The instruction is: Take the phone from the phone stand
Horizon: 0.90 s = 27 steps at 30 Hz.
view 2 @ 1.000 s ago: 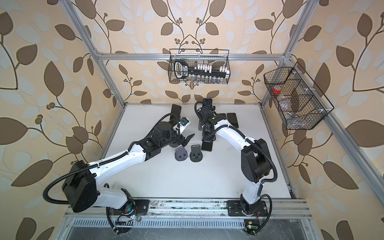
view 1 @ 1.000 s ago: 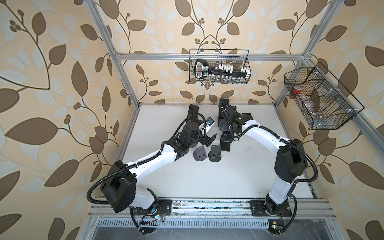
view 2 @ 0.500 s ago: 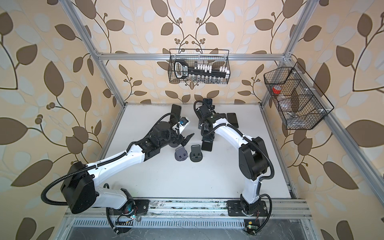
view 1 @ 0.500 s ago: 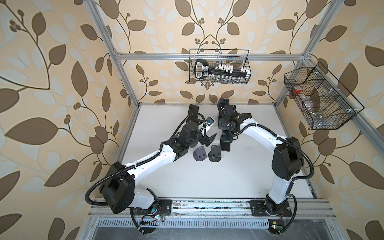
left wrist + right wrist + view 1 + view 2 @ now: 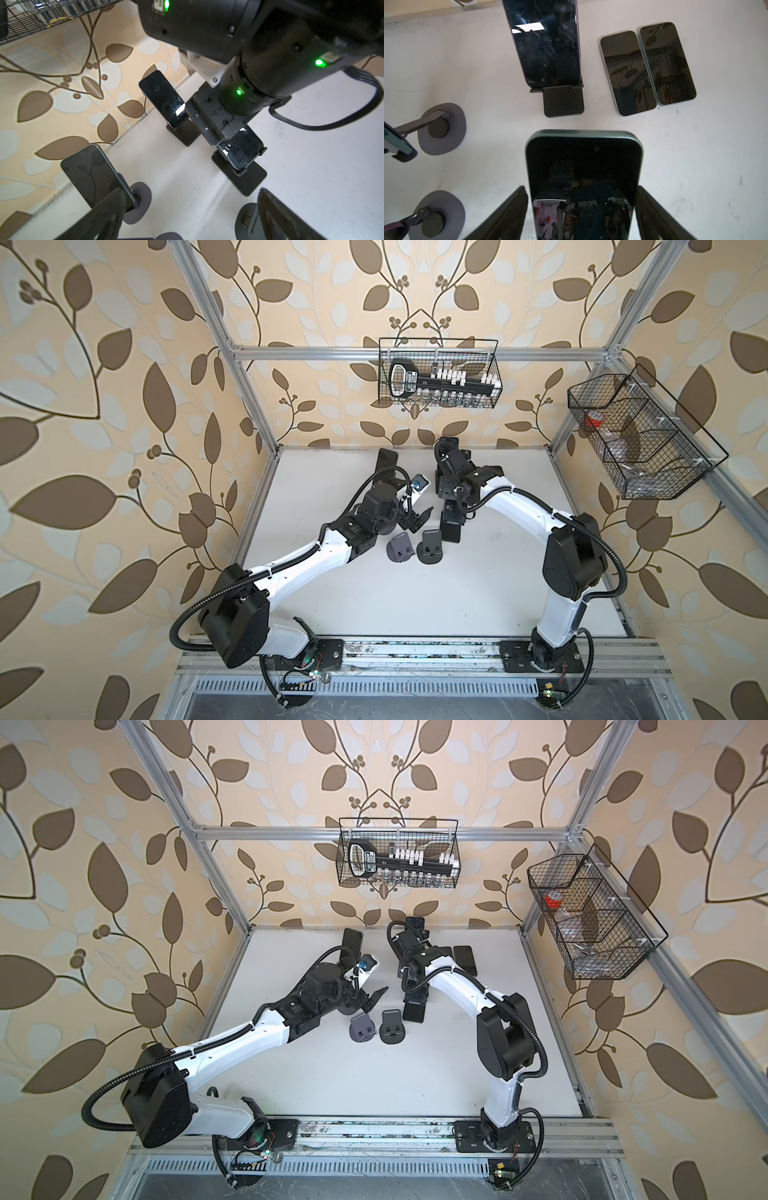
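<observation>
Right wrist view: phone, top end away, runs lengthwise between the right tool fingers; clamping unclear.

A stand and a second stand side by side at middle of the surface, just right a phone on its own stand, behind it another phone on a rear stand, further right two phones lying flat side by side
</observation>
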### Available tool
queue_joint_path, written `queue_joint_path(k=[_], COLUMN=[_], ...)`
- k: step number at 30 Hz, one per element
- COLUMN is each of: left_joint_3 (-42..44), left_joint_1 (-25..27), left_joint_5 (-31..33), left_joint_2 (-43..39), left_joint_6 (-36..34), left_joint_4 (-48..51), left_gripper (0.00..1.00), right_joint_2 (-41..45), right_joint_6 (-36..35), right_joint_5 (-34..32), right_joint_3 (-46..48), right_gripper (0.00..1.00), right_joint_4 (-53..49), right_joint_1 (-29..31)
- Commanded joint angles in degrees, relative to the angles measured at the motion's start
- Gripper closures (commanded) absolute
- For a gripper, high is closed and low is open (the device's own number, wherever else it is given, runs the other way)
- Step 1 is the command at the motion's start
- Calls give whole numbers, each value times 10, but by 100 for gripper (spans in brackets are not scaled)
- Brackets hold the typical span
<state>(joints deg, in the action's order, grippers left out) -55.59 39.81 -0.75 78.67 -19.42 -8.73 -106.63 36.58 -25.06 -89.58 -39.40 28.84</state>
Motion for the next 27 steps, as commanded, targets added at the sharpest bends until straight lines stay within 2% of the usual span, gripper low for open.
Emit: queue_joint_path(k=[1, 23, 25, 27], left_joint_3=[1, 0, -1, -1], left_joint_1=[4, 4, 4, 4], left_joint_5=[16, 19, 19, 18], left_joint_2=[-23, -21, -22, -22], left_joint_6=[-11, -10, -10, -9], left_joint_4=[-14, -14, -14, -13], left_gripper=[1, 1, 1, 1], right_joint_2=[-11, -1, 1, 1], right_joint_6=[-6, -28, -29, -29], right_joint_5=[-2, 4, 3, 0], right_joint_3=[-6, -9, -8, -7], right_gripper=[21, 27, 26, 17], right_joint_4=[6, 22, 24, 25], right_joint_1=[0, -3, -3, -3])
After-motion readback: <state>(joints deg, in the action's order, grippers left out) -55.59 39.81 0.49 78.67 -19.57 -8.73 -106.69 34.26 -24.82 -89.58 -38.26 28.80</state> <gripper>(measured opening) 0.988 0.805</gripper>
